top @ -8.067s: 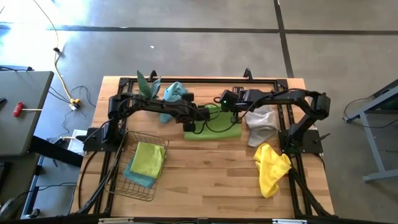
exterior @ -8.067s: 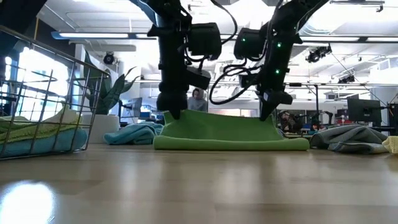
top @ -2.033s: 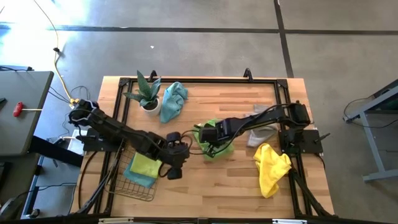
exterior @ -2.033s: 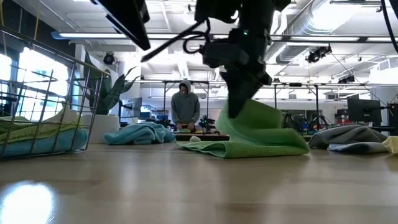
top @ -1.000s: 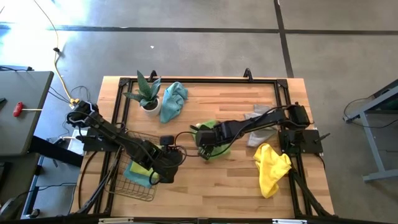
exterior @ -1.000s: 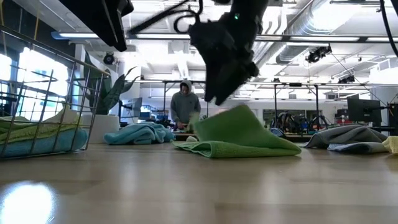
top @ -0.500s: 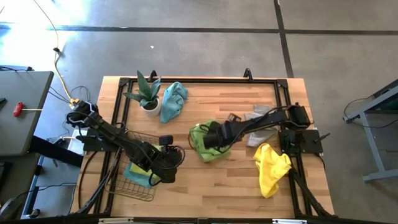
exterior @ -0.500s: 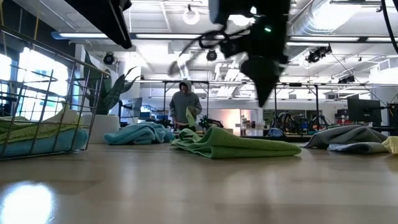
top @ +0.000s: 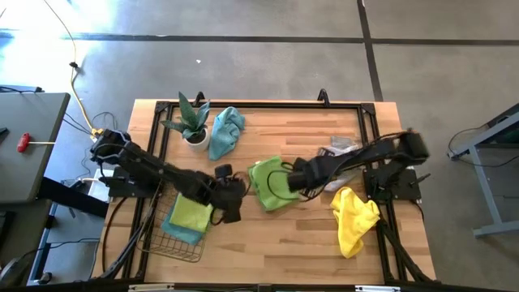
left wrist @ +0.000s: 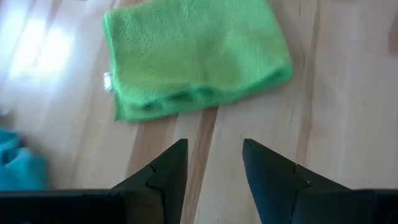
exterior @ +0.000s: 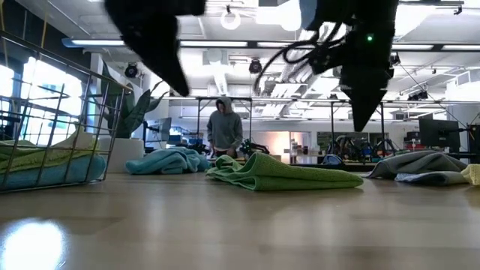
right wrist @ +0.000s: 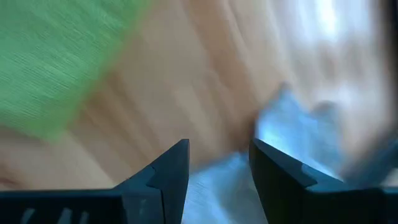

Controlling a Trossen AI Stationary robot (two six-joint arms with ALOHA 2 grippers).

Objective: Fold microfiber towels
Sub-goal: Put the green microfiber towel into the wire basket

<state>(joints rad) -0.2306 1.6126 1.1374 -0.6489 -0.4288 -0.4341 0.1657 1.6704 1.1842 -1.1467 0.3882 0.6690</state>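
The lime green towel point(top: 271, 182) lies folded in a rough rectangle near the middle of the wooden table point(top: 268, 243), free of both arms. In the low view it sits flat, with a rumpled edge toward the basket side.

The left end effector point(top: 231, 207) hangs above the table just beside the wire basket point(top: 162, 239), between the basket and the green towel. Its fingers point(left wrist: 163, 172) stand apart with a clear gap and bare wood between them; nothing is held. From its wrist camera the green towel fills the space just ahead of the fingertips, not touching them.

The right end effector point(top: 302, 176) is at the green towel's far edge from the basket, raised off the table in the low view. Its fingers point(right wrist: 166, 174) are parted and empty; wood and a pale grey cloth show past them.

Other towels:
- teal towel point(top: 226, 130) bunched beside the potted plant point(top: 190, 122) at the table's back;
- pale grey towel point(top: 340, 166) under the right arm;
- yellow towel point(top: 354, 217) crumpled near the right arm's base;
- a green towel over a teal one in the basket point(top: 188, 216).

A person point(exterior: 224, 126) stands in the room beyond the table.
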